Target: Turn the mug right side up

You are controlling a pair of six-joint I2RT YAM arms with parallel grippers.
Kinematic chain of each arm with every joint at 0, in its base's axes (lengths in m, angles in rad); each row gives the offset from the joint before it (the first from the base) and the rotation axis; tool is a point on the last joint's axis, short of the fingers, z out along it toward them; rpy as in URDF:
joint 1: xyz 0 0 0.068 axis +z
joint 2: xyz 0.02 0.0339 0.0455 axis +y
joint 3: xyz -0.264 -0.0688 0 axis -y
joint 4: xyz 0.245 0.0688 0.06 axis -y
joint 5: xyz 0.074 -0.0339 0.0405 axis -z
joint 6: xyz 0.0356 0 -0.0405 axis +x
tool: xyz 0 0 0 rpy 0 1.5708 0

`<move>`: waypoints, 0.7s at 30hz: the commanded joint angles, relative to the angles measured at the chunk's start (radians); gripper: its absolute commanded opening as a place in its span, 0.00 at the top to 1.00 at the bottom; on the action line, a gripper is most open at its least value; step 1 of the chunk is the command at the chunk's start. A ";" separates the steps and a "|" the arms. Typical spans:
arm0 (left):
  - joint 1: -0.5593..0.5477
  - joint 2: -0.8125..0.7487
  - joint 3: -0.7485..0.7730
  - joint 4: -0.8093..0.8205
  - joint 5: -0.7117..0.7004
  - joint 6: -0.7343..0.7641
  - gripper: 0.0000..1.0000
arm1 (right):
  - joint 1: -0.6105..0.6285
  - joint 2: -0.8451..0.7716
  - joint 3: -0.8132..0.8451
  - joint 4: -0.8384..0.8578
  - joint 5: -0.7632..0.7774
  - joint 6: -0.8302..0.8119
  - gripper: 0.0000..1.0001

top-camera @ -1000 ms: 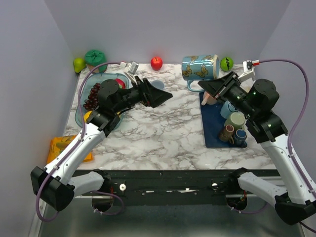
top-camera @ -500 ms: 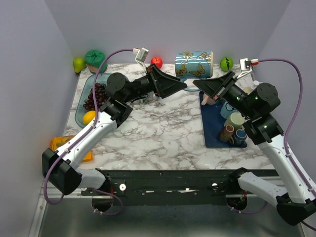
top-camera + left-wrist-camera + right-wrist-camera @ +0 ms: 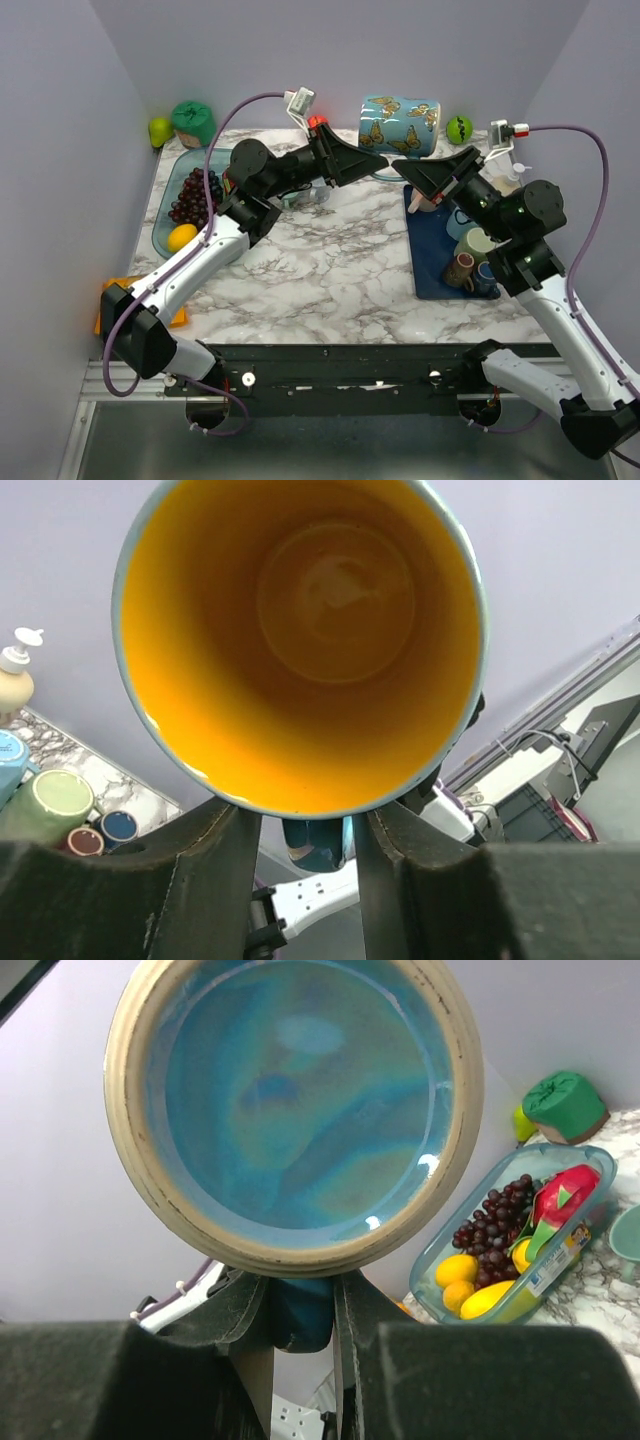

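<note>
Left end effector (image 3: 378, 162) is closing around and right end effector (image 3: 404, 170) clenches the handle (image 3: 315, 842) of the butterfly mug (image 3: 400, 112), which is sideways above the table (image 3: 330, 260).

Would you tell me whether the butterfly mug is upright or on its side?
On its side, held aloft: the butterfly mug turns its yellow opening to the left gripper and its base to the right gripper.
</note>
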 commanded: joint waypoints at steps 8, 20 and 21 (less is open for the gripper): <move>-0.009 0.045 0.074 0.056 -0.041 -0.032 0.82 | 0.052 -0.004 -0.060 0.158 -0.096 -0.036 0.99; -0.007 0.016 0.090 -0.132 -0.106 0.164 1.00 | 0.052 -0.045 -0.075 -0.055 0.044 -0.097 0.67; -0.009 0.011 0.101 -0.157 -0.116 0.187 1.00 | 0.051 -0.056 -0.080 -0.062 0.068 -0.099 0.53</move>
